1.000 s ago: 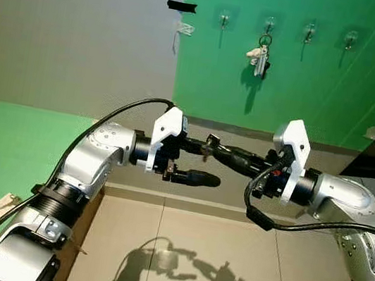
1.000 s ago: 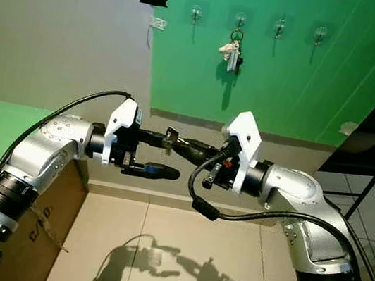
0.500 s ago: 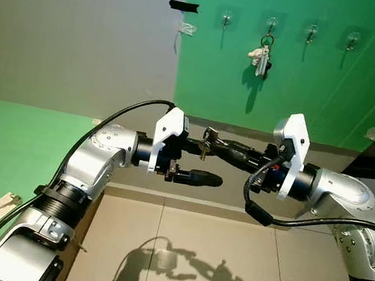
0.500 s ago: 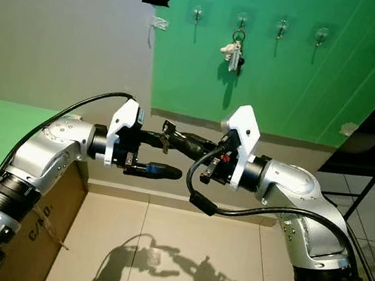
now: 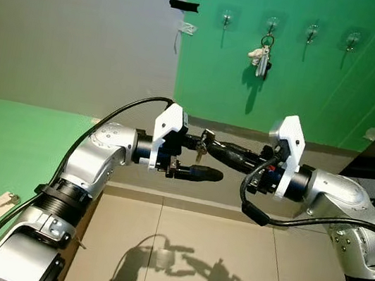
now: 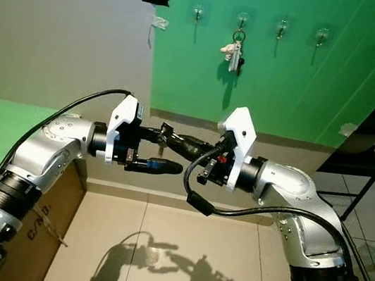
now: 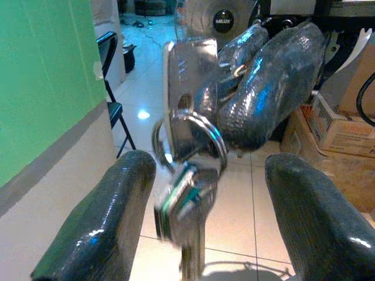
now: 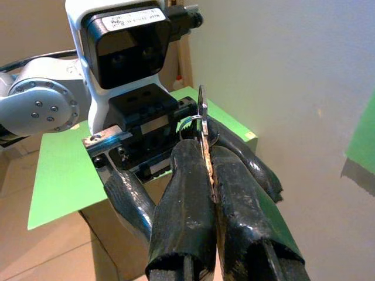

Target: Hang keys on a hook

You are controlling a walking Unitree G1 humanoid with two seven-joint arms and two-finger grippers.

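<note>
Nearest the camera, the two silver arms are meeting in mid-air over the beige tiled floor (image 5: 226, 254). The right gripper (image 8: 206, 175) is pinching a flat silver key between its two textured black rubbery fingers, closed tight on the blade, with the bunch of silver keys on a steel split ring (image 7: 187, 170) dangling off its tip. The left gripper (image 7: 199, 205) is standing wide open, its fingers flanking the ring and hanging keys without touching them.

This looks like a handover between grippers: the bunch is sitting between the open left fingers, so the next move would call for the left fingers to close on the ring or a key before the right fingers let go.

Beyond, on the smooth green wall panel (image 5: 309, 95), a row of four small clear hooks (image 5: 225, 19) is waiting well above the grippers; the second hook (image 5: 269, 24) is already carrying another key bunch with a white fob (image 5: 260, 54).
</note>
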